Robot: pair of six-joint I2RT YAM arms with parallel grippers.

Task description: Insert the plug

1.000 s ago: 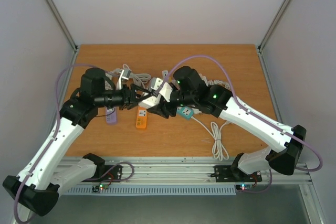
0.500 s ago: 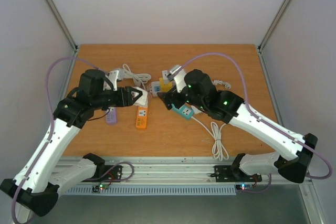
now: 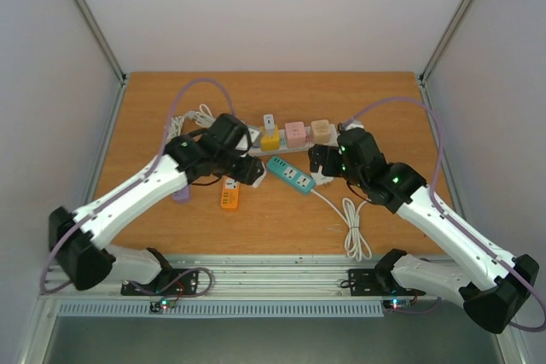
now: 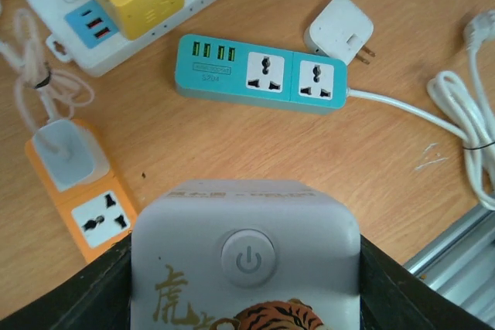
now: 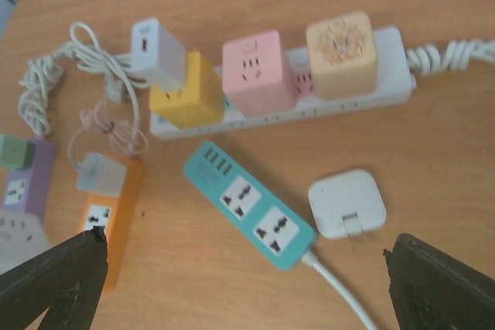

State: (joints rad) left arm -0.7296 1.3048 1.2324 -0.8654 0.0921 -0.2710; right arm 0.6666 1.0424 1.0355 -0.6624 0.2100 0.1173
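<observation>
My left gripper (image 3: 250, 170) is shut on a white cube adapter (image 4: 246, 256) with a power button and a tiger print. It holds the cube above the wood, near the left end of the teal power strip (image 3: 290, 175). That strip shows in the left wrist view (image 4: 259, 75) with two free sockets. A white flat plug (image 5: 347, 202) lies with its prongs pointing sideways just beside the strip's cable end. My right gripper (image 3: 318, 159) is open and empty, above and to the right of the plug. Its fingers (image 5: 54, 284) stand wide apart.
A long white power strip (image 3: 256, 149) at the back carries a yellow cube (image 3: 270, 138), a pink cube (image 3: 295, 131) and a cream cube (image 3: 320, 130). An orange strip (image 3: 229, 193) and a purple strip (image 3: 180, 192) lie left. A white cable coil (image 3: 354, 232) lies near the front edge.
The two grippers, close together before, have parted. The right arm drew back to the right and is open. The left gripper turned and came down with the white cube, and the right arm's move uncovered the long white strip.
</observation>
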